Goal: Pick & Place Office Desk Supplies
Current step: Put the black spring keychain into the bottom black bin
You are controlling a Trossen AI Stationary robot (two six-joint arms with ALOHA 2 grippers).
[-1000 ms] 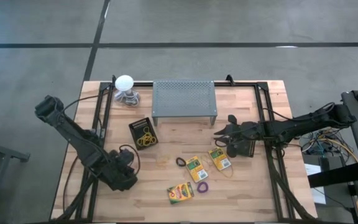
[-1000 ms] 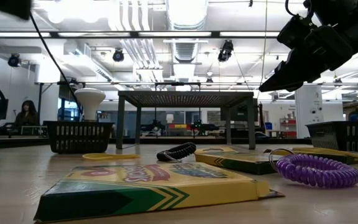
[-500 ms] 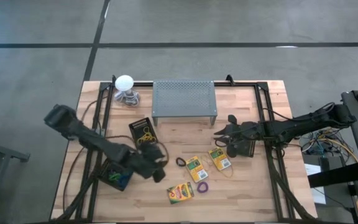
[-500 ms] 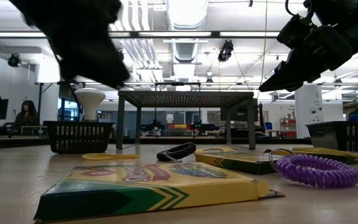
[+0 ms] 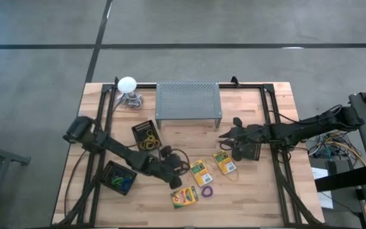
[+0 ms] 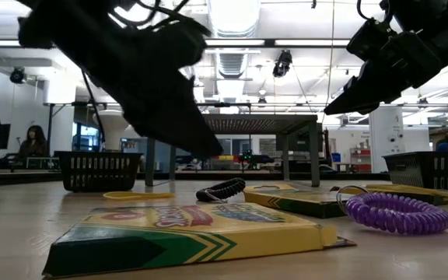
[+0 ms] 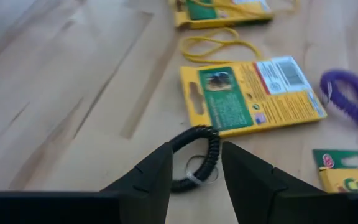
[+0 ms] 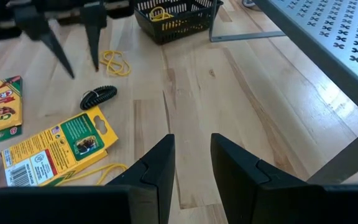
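Visible but hard to read in the low view is the red "Crayola" lettering on the front of the nearest crayon box, which lies flat at the table's near edge with green chevrons on its end. The same box is seen from above, with a purple coil loop just beside it. Two more crayon boxes are laid back-side up: the middle one shows a green panel and a white barcode label, its small print too fine to be read, and the third lies with a yellowish rubber band at its edge.

A black coil loop is seen on the wood directly ahead of the left gripper, whose fingers are parted with nothing between them; the gripper hangs above the table, just beside the middle box. More yellowish bands are scattered near a small black basket that already holds some. A second black basket, holding green and blue loops, is partly covered by the left arm.

The right gripper is held above the table in front of the grey perforated stand, its fingers slightly apart and empty. A white ball-topped object stands at the far corner beside the stand. A seated person can be made out in the room behind.
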